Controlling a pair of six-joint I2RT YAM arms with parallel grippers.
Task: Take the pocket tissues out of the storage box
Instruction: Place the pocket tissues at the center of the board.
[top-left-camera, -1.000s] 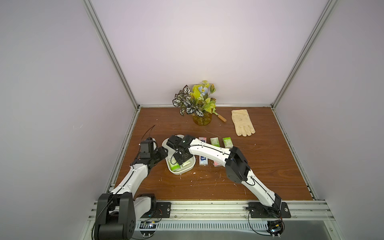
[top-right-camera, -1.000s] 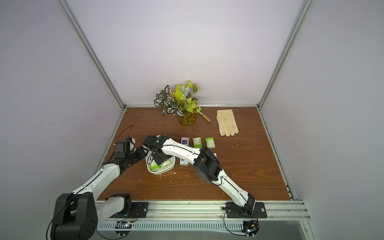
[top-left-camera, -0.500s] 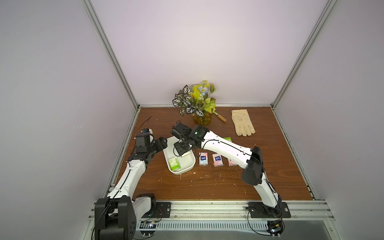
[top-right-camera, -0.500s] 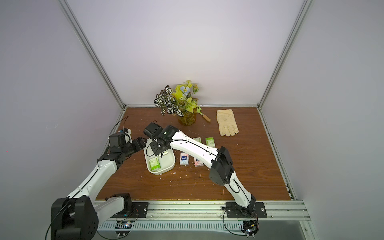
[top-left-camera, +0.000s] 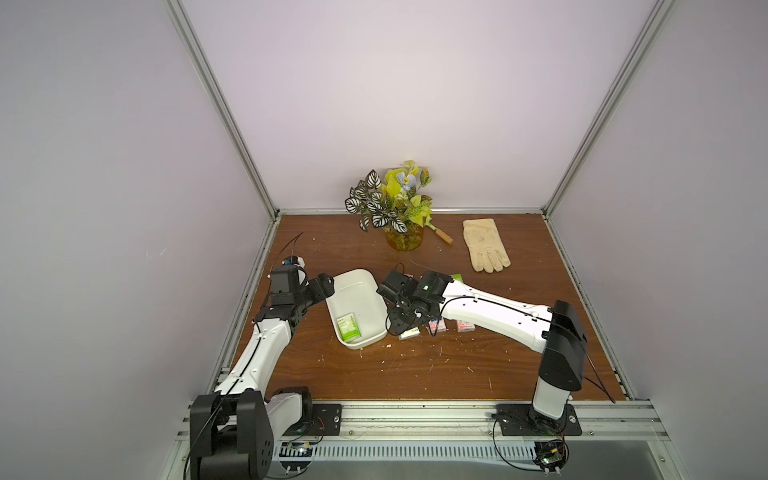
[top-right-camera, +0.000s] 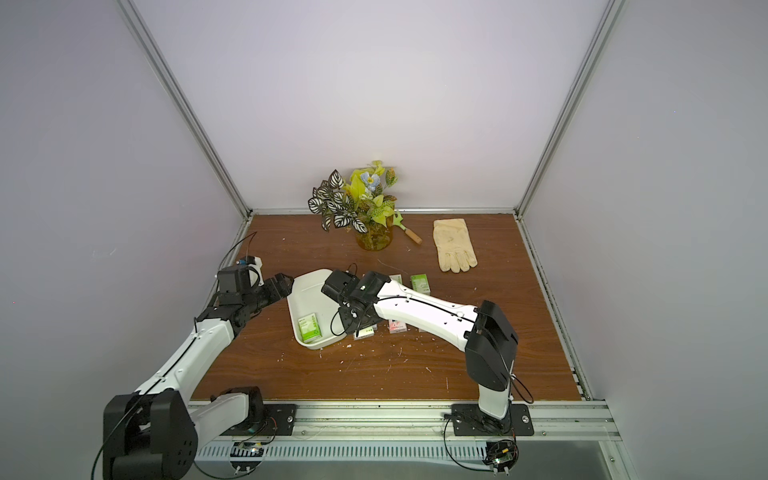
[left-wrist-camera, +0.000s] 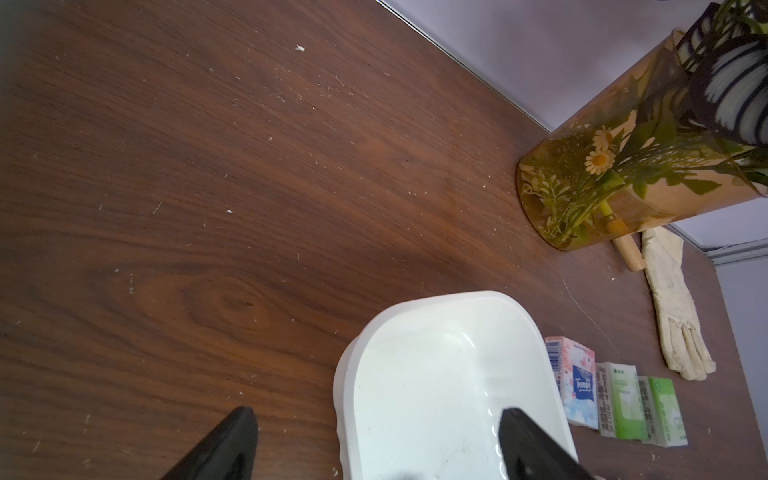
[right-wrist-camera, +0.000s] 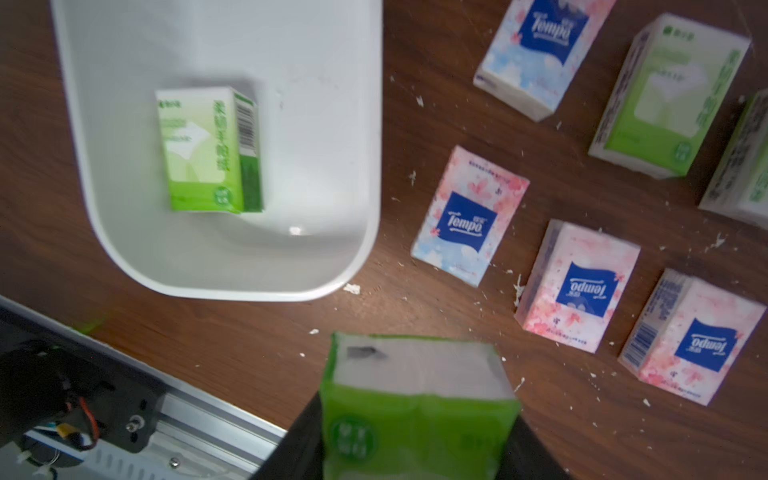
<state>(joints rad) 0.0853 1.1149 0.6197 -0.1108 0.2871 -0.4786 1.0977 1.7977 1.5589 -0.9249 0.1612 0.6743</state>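
The storage box (top-left-camera: 353, 291) (top-right-camera: 309, 293), a white shallow tub, lies left of centre on the wooden table. One green-and-white pack of pocket tissues (top-left-camera: 348, 327) (right-wrist-camera: 208, 149) lies inside it. My right gripper (right-wrist-camera: 417, 436) is shut on another green pack (right-wrist-camera: 415, 399), held above the table just right of the tub's near end. My left gripper (left-wrist-camera: 378, 415) (top-left-camera: 326, 286) is open at the tub's far left rim (left-wrist-camera: 345, 374), one finger outside it and one over the inside. Several pink packs (right-wrist-camera: 469, 216) (top-left-camera: 436, 326) and green packs (right-wrist-camera: 669, 95) (left-wrist-camera: 619, 407) lie on the table to the tub's right.
A plant in an amber pot (top-left-camera: 403, 237) stands at the back, with a wooden-handled tool (top-left-camera: 442, 235) and a cream glove (top-left-camera: 486, 245) to its right. White crumbs are scattered on the table. A metal rail (top-left-camera: 415, 419) runs along the front edge.
My right gripper has come up out of the tub with a green pack and moved right, over the table. My left gripper has opened at the tub's rim.
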